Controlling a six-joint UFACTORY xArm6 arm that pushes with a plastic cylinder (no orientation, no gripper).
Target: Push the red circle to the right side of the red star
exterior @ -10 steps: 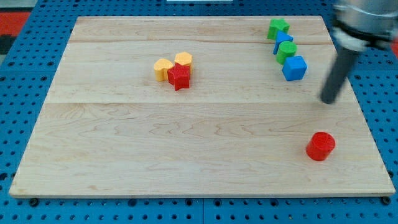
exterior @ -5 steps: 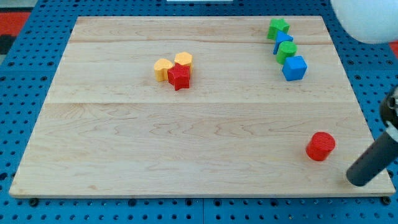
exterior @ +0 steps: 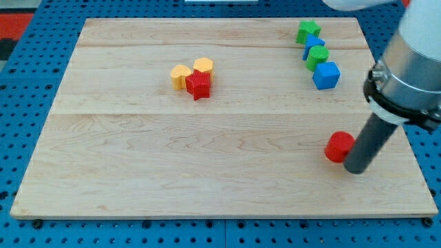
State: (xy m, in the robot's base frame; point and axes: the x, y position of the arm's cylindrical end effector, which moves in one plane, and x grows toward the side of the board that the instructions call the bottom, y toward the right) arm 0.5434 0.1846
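My tip touches the red circle from its lower right, aiming it up-left toward the red star; no pincer exists.

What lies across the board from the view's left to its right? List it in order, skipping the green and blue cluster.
Yellow block → red star → red circle → my tip, touching the circle's right side.

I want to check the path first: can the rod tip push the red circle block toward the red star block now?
Probably yes. My tip sits against the red circle block on its right, and bare wooden board lies between it and the red star block.
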